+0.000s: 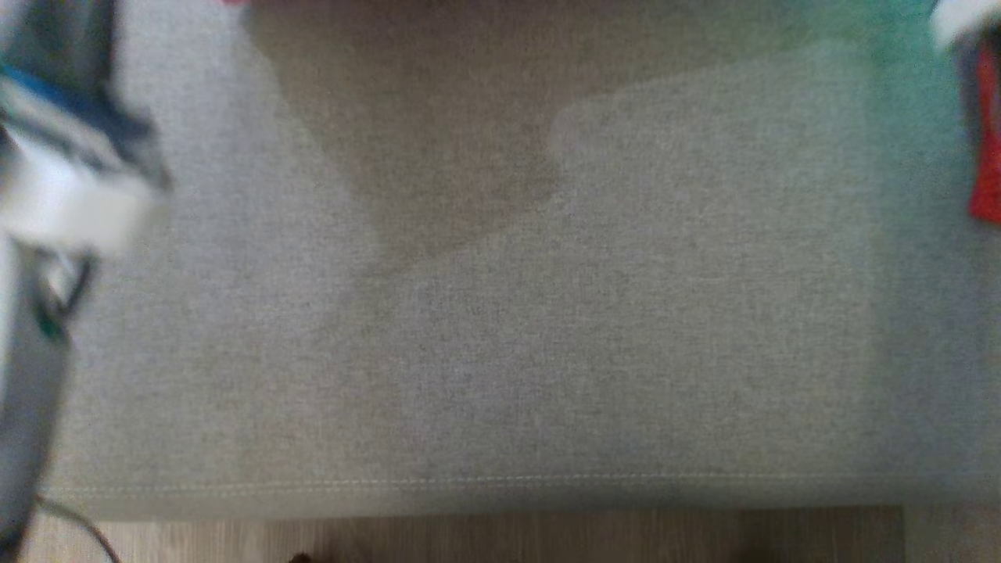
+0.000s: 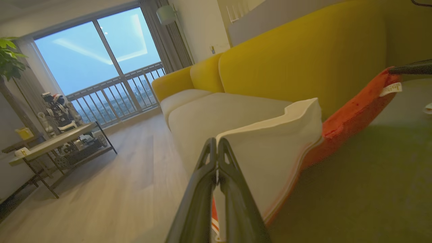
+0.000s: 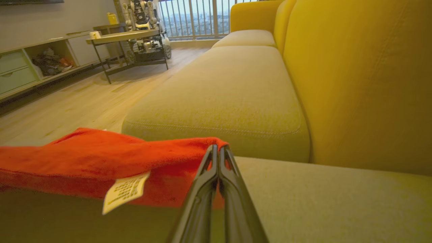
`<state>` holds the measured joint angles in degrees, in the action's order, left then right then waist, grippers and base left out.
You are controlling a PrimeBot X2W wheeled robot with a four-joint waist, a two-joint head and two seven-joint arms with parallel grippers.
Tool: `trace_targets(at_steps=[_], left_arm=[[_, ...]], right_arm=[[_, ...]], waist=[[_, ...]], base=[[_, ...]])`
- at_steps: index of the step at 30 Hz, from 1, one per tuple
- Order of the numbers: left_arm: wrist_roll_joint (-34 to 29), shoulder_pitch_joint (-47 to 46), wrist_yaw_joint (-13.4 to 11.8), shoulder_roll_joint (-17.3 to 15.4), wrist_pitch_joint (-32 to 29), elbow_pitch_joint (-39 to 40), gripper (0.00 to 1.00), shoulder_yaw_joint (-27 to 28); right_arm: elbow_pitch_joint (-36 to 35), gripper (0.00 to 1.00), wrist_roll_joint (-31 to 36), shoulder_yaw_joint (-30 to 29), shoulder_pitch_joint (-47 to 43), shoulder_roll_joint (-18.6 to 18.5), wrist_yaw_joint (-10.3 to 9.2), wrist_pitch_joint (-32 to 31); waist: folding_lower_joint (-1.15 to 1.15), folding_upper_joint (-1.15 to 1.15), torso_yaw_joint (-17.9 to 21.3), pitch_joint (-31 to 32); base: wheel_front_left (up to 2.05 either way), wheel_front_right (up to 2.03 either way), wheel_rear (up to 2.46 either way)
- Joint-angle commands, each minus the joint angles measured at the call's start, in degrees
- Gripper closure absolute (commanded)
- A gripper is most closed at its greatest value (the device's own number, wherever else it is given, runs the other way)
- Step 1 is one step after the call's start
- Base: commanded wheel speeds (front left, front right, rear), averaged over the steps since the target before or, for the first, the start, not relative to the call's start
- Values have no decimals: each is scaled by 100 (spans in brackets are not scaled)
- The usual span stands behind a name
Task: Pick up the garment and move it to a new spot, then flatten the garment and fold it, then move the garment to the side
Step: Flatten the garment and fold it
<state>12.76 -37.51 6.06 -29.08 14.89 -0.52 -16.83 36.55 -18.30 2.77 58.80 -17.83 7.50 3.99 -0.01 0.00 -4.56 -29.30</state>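
Note:
The garment [image 2: 280, 141] is red-orange with a white part and a striped edge, and it is stretched between my two grippers just above the sofa seat. My left gripper [image 2: 216, 143] is shut on the white end. My right gripper [image 3: 216, 148] is shut on the edge of the red end [image 3: 101, 158], beside a white care label [image 3: 125, 191]. In the left wrist view the right gripper's dark finger [image 2: 411, 67] meets the garment's far corner. The blurred head view has a strip of red garment [image 1: 987, 156] at its right edge.
The grey seat cushion [image 1: 500, 328] spreads below, its front seam [image 1: 500, 478] near wooden floor [image 1: 500, 536]. A yellow backrest [image 3: 357, 77] rises behind the seat. A metal-legged table [image 2: 57, 141] with robot models stands by the balcony window, and a low shelf unit [image 3: 20, 67] lines the wall.

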Motion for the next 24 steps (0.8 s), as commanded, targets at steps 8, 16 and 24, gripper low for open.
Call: trace_targets(at_steps=[8,16,24], left_arm=[[261,2400,91,-11,10,287,100,350],[317,3676,71,151,10,487,100,512],[541,4620,36,127,-178,997,100,504]], right_arm=[[-2165,100,-382,-354,-3167,93,-1,-691],[-3824,100,-149,-1405,-5548,781,-1,-985],[-5079,100,-11,-2095,-6600,1249,-1,-1317]], waist=[[1,0,79,775],[1,0,45,1028],[1,0,103,1050]], base=[[0,0,0],[0,0,0],[0,0,0]])
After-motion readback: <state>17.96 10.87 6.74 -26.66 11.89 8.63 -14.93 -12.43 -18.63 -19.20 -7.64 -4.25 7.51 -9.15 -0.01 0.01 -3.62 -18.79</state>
